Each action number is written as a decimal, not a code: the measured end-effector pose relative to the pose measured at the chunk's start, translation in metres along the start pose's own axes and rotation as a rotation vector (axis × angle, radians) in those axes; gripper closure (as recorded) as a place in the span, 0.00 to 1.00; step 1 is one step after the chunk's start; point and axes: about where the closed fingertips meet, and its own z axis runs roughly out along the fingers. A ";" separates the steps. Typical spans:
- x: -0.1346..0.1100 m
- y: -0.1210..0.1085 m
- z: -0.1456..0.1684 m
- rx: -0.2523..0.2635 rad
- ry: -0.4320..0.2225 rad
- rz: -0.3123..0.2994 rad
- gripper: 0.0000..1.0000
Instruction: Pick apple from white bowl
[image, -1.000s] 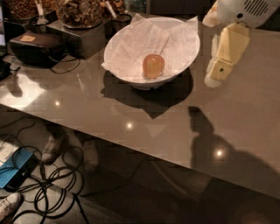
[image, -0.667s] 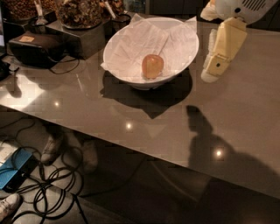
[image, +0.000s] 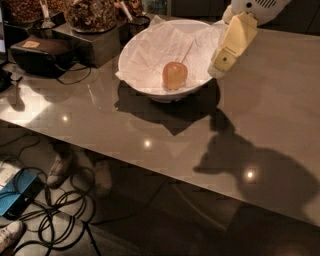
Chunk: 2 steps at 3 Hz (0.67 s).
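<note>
The apple (image: 175, 75), small, round and yellow-orange with a reddish blush, lies in the middle of the white bowl (image: 145, 87), which is lined with crumpled white paper. The bowl stands on the grey table near its far side. My gripper (image: 222, 62), cream-coloured, hangs down from the top right and sits just over the bowl's right rim, to the right of the apple and a little above it. It does not touch the apple.
Dark containers of brown nuts (image: 90, 15) stand at the back left, beside a black box (image: 40, 55) with cables. The grey table (image: 270, 125) stretches to the right and front. Below its front edge are cables, shoes and a blue box (image: 15, 200) on the floor.
My gripper has moved left, from beside the bowl to over its right rim, closer to the apple. The apple and bowl have not moved.
</note>
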 end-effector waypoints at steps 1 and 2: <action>-0.013 -0.027 0.014 -0.017 -0.022 0.085 0.00; -0.022 -0.045 0.030 -0.034 -0.023 0.138 0.03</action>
